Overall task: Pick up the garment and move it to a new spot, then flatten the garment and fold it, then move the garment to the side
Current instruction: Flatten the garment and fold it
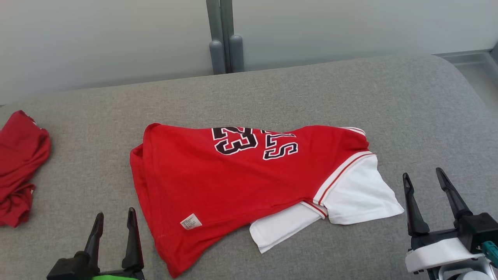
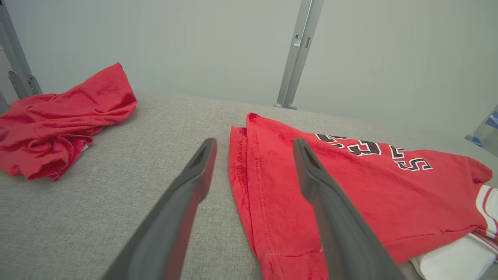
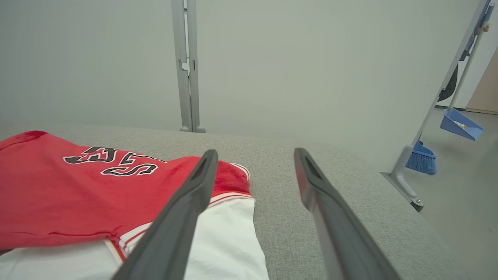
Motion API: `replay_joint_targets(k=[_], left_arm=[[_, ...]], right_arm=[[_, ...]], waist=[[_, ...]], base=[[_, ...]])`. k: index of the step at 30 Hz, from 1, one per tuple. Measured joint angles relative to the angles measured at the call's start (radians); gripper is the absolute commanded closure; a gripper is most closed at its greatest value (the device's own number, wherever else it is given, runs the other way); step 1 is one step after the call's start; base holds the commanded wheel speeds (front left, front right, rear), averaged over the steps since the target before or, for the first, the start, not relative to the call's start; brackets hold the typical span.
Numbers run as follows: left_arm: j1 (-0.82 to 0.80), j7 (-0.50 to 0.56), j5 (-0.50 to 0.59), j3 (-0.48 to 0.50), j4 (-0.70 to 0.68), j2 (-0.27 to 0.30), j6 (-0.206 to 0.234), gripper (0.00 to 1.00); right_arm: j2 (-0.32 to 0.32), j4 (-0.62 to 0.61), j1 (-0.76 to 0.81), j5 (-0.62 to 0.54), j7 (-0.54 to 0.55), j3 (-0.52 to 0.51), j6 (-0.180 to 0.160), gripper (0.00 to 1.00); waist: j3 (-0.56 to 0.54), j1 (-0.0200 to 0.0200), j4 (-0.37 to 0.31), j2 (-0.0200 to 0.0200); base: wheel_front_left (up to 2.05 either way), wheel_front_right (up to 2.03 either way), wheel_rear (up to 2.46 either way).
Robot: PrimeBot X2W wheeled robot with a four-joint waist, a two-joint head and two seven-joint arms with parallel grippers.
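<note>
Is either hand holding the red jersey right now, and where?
Nothing is held: the left hand and right hand are both open; the jersey lies free.

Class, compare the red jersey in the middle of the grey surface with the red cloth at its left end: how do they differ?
The jersey lies spread fairly flat; the red cloth is crumpled in a heap. The jersey carries black lettering and white parts; the red cloth looks plain red. Both are red and rest on the grey surface.
</note>
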Motion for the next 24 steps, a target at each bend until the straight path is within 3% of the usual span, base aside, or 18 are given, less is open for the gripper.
replay_joint_targets(k=[13,24], left_arm=[[0.046,-0.001,0.146,0.113,0.117,-0.08,-0.122,0.0],[0.044,-0.001,0.193,0.16,0.155,-0.128,-0.185,0.0]], right_arm=[[0.009,0.045,0.043,-0.02,0.0,-0.037,0.0,0.0],[0.008,0.064,0.042,-0.02,0.0,-0.033,0.0,0.0]], waist=[[-0.04,0.0,0.021,0.0],[-0.042,0.0,0.018,0.0]], base=[[0.0,0.0,0.0],[0.0,0.0,0.0]])
